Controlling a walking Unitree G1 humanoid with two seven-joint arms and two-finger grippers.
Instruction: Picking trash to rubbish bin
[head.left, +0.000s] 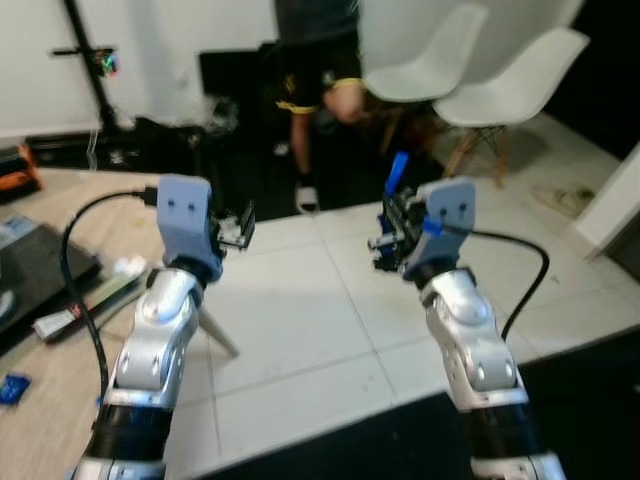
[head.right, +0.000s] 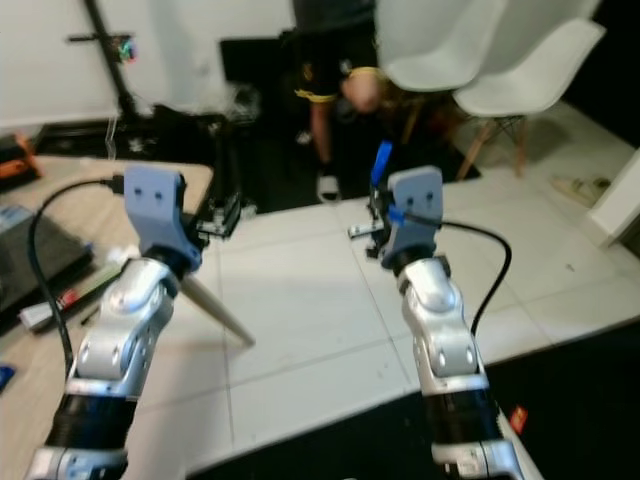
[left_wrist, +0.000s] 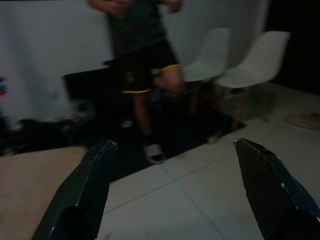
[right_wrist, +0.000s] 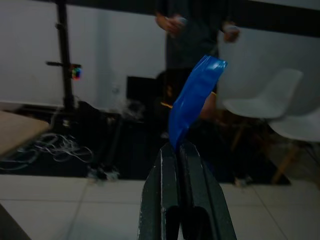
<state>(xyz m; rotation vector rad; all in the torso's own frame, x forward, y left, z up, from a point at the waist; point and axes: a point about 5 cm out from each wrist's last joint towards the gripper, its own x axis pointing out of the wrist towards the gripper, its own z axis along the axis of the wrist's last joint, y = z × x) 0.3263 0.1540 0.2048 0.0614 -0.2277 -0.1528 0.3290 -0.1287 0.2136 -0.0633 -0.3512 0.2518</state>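
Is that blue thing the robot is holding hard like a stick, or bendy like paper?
Probably bendy. The blue wrapper curves over above the right gripper, whose fingers are shut on its lower end, so it looks thin and floppy. It also seems very light, since a small pinch holds it up. It might flutter or slip out if the arm swings fast.

The left claw (left_wrist: 175, 195) hangs over pale floor tiles (left_wrist: 200, 200) with its two black fingers (left_wrist: 87, 192) spread wide apart — nothing between them. Beyond stands a person (left_wrist: 142, 60) in dark shorts with a yellow hem, on a dark floor patch. Two white chairs (left_wrist: 240, 65) sit farther off by the wall, and a desk (left_wrist: 35, 170) corner shows near one finger.
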